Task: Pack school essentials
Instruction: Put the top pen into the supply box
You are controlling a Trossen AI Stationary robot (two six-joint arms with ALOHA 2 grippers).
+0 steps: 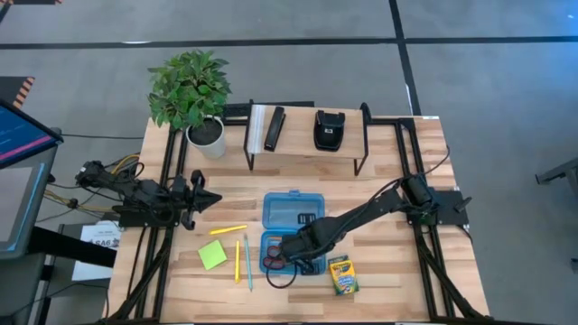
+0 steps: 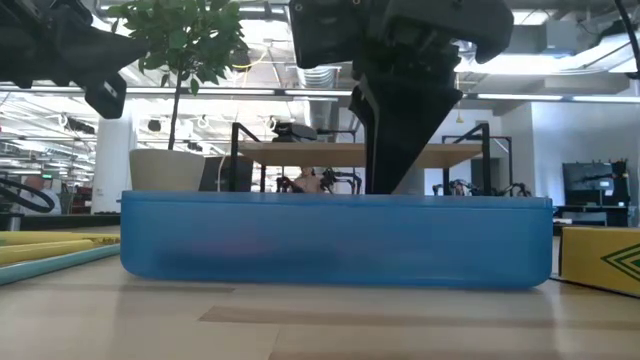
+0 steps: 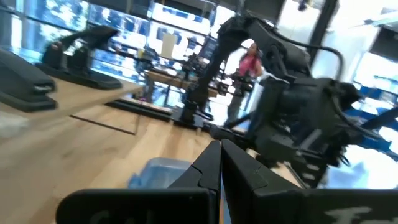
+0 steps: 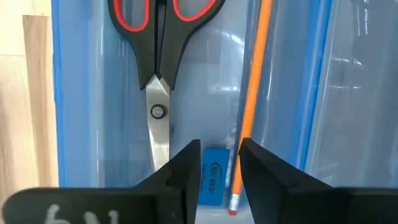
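Right gripper (image 4: 219,163) hangs over the blue case (image 1: 291,236), fingers narrowly parted above the eraser (image 4: 213,176), gripping nothing, scissors (image 4: 159,68) and orange pencil (image 4: 252,93) lying lengthwise to fit; left gripper (image 1: 200,194) waits pinched shut near the table's left edge.

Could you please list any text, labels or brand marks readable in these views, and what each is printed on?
None can be read.
Blue eraser in the blue case: oval print, too blurred.
Crayon box: markings too small.
Paper beside the table: dark print, illegible.
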